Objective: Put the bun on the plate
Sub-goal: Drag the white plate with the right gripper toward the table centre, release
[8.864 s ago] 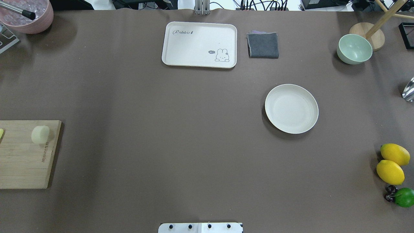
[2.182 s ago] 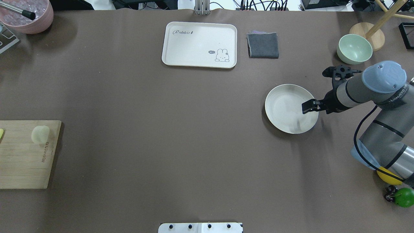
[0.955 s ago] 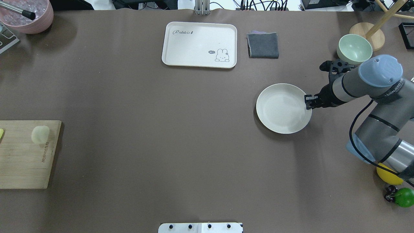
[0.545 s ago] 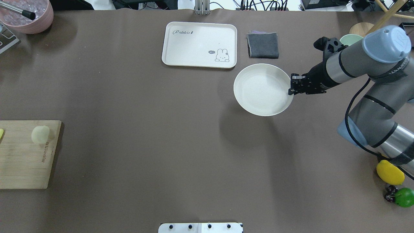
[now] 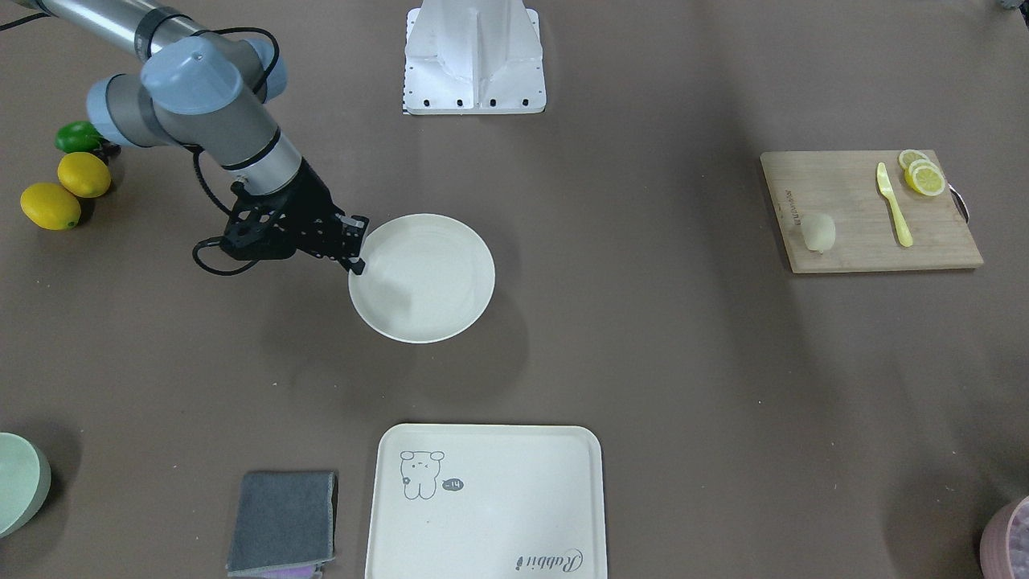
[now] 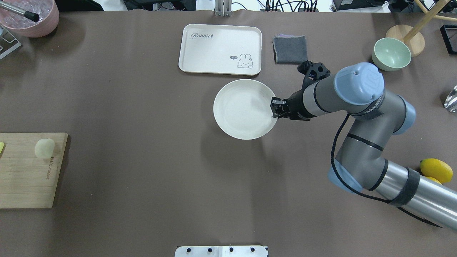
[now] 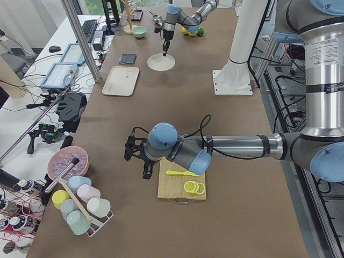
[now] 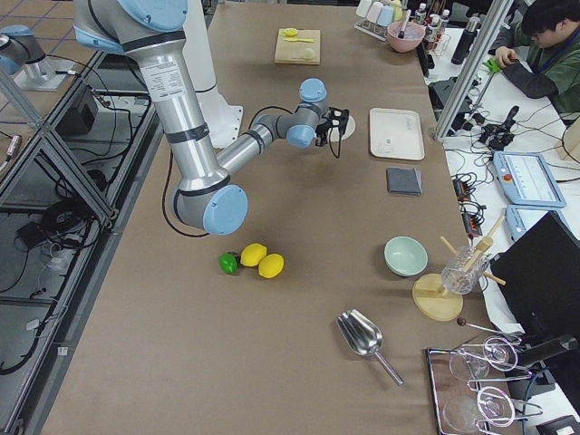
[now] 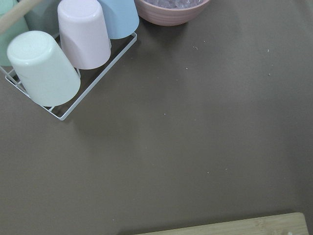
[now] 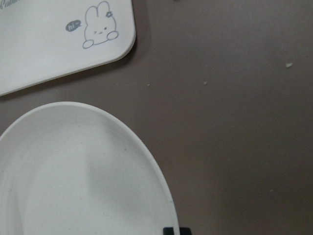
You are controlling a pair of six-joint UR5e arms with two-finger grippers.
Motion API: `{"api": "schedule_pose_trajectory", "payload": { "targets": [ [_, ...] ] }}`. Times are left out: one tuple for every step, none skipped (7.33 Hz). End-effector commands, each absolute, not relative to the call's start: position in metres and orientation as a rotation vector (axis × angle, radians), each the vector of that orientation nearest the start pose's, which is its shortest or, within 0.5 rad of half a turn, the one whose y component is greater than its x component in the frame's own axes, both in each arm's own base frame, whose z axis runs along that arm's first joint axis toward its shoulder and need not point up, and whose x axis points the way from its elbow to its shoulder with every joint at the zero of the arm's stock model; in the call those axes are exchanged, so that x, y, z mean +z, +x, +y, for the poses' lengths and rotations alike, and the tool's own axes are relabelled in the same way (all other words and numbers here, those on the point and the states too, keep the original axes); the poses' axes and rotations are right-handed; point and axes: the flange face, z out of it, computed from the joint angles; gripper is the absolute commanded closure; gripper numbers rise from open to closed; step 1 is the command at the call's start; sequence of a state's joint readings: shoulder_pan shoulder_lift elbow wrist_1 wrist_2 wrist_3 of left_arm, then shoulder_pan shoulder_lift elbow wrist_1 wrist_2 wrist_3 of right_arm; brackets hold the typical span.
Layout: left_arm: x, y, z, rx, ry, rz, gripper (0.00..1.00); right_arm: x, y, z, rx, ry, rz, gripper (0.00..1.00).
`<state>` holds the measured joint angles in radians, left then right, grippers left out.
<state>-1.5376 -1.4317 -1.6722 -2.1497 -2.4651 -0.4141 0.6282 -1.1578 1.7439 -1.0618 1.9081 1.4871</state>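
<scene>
two arms: right claw (image 6: pixel 274 109) pinches the plate (image 6: pixel 242 110) rim mid-tabletop (image 6: pixel 142 200); bun (image 6: pixel 44 148) lies well apart by the left edge, nearer the left claw (image 7: pixel 144 171), whose opening cannot be told.

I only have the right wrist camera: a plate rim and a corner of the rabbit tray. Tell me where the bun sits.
Observer: The small pale cream-yellow bun lies on the wooden cutting board, at the brown table end on the robot's left, far from the round cream-white plate.
Operator: Report what holds the plate.
Observer: The right claw is shut on its rim, on the side toward the robot's right.
Operator: Give me the left arm.
Observer: The left claw hangs just past the board, on the side away from the robot. I cannot tell whether it is open or shut.
</scene>
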Motion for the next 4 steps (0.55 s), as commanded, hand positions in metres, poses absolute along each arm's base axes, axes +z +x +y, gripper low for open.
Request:
{"api": "schedule_pose_trajectory", "payload": {
  "targets": [
    [0.592, 0.018, -0.447, -0.164, 0.264, 0.993, 0.02, 0.271, -0.494, -0.411, 0.31, 0.127, -1.133, 1.0],
    [0.584, 0.051, -0.442, -0.184, 0.233, 1.031, 0.02, 0.271, -0.507, -0.399, 0.3, 0.133, -1.129, 1.0],
    [0.576, 0.08, -0.438, -0.204, 0.233, 1.033, 0.02, 0.266, -0.513, -0.394, 0.292, 0.135, -1.136, 1.0],
    [0.571, 0.104, -0.43, -0.215, 0.227, 1.009, 0.02, 0.263, -0.524, -0.385, 0.29, 0.137, -1.135, 1.0]
  ]
}}
